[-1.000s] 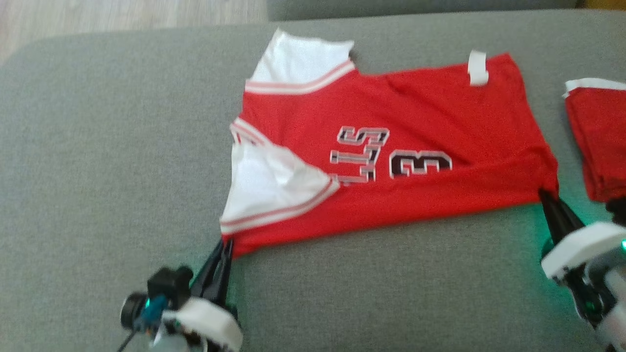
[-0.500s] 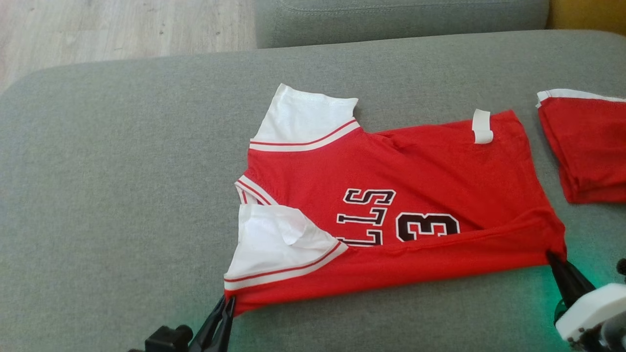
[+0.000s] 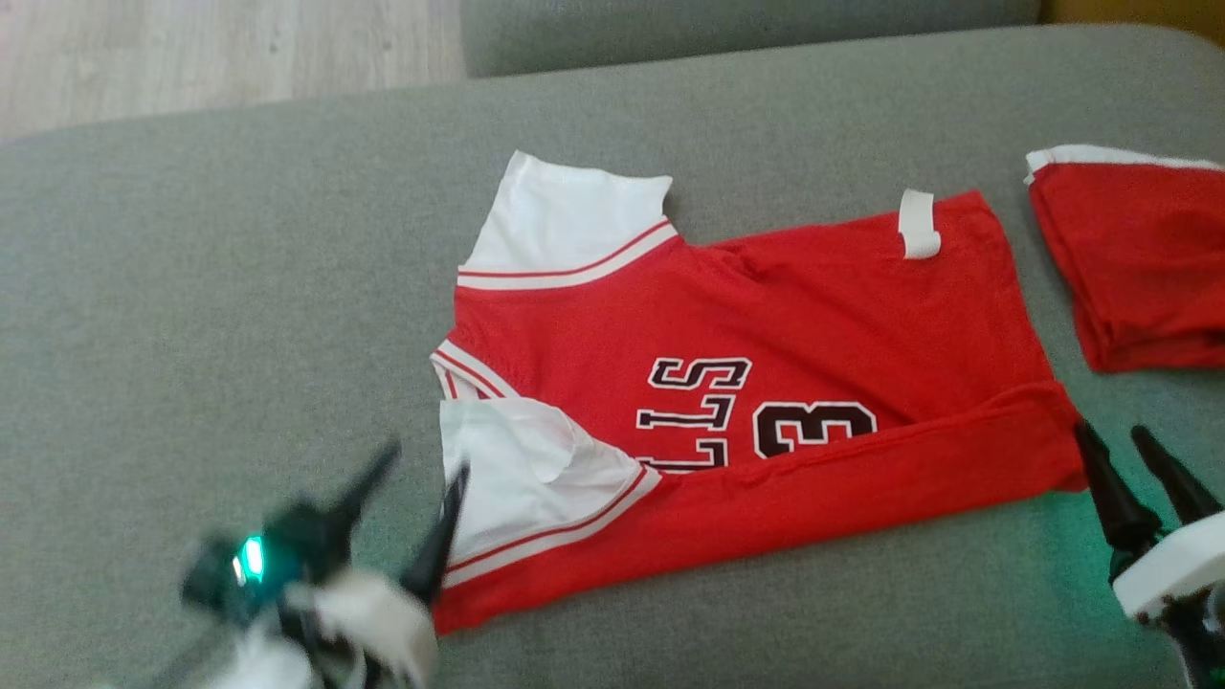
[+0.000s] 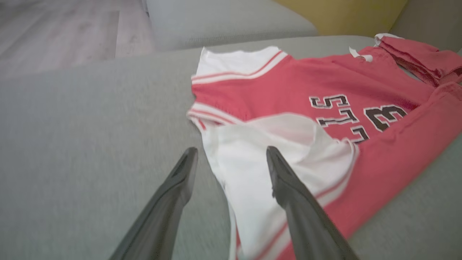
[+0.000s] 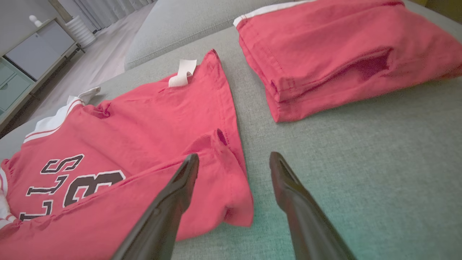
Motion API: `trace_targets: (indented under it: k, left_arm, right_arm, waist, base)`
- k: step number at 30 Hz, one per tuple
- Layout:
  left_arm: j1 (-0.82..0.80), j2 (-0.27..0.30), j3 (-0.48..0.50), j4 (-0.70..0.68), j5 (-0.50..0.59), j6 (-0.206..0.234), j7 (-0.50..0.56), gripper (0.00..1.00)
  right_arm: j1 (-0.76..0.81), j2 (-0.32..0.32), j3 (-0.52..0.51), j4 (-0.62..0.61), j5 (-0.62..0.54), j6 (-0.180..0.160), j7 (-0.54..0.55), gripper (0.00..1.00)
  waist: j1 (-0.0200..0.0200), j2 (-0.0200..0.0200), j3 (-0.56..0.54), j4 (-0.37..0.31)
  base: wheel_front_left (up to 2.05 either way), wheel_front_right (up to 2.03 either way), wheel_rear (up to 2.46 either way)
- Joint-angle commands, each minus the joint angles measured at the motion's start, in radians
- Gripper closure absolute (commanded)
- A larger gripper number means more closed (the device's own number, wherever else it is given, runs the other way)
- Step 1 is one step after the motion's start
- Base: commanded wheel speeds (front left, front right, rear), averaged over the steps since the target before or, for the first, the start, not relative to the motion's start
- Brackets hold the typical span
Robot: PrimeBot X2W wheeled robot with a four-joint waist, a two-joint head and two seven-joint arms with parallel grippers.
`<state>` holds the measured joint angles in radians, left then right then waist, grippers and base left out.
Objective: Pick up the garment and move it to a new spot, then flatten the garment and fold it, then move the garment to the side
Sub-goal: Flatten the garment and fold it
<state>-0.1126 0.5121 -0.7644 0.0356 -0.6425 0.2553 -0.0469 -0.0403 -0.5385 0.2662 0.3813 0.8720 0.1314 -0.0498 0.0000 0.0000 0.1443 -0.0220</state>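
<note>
My left gripper (image 3: 427, 457), lower left, and right gripper (image 3: 1110, 431), lower right, are hanging spread and empty; I'm thinking: the garment's (image 3: 813, 306) lower edge is folded, left gripper to the far white sleeve next, right one staying by the hem.

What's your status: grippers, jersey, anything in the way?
Left gripper open at white sleeve, right gripper open by hem corner. Jersey lying on cushion, near edge folded over. Second red garment folded at right, apart from it.
</note>
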Motion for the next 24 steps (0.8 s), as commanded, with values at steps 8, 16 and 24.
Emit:
trace_targets:
  k: [8, 16, 24]
  left_arm:
    - [-0.529, 0.069, 0.064, -0.012, 0.017, -0.153, 0.298, 0.00]
    - [-0.883, -0.021, 0.045, 0.246, -0.031, -0.297, 0.508, 0.00]
    - [-1.070, -0.072, 0.016, 0.519, -0.018, -0.330, 0.611, 0.00]
  right_arm:
    - [-0.024, -0.028, -0.075, -0.170, -0.059, -0.001, 0.069, 0.00]
    - [-0.077, -0.018, -0.091, -0.248, -0.074, -0.001, 0.095, 0.00]
    - [-0.129, -0.017, -0.066, -0.259, -0.072, -0.001, 0.088, 0.00]
  waist:
    - [0.0000, 0.0000, 0.167, -0.034]
    - [0.0000, 0.0000, 0.315, -0.081]
    - [0.0000, 0.0000, 0.390, -0.124]
  base:
    - [0.00, 0.00, 0.00]
    - [0.00, 0.00, 0.00]
    - [0.00, 0.00, 0.00]
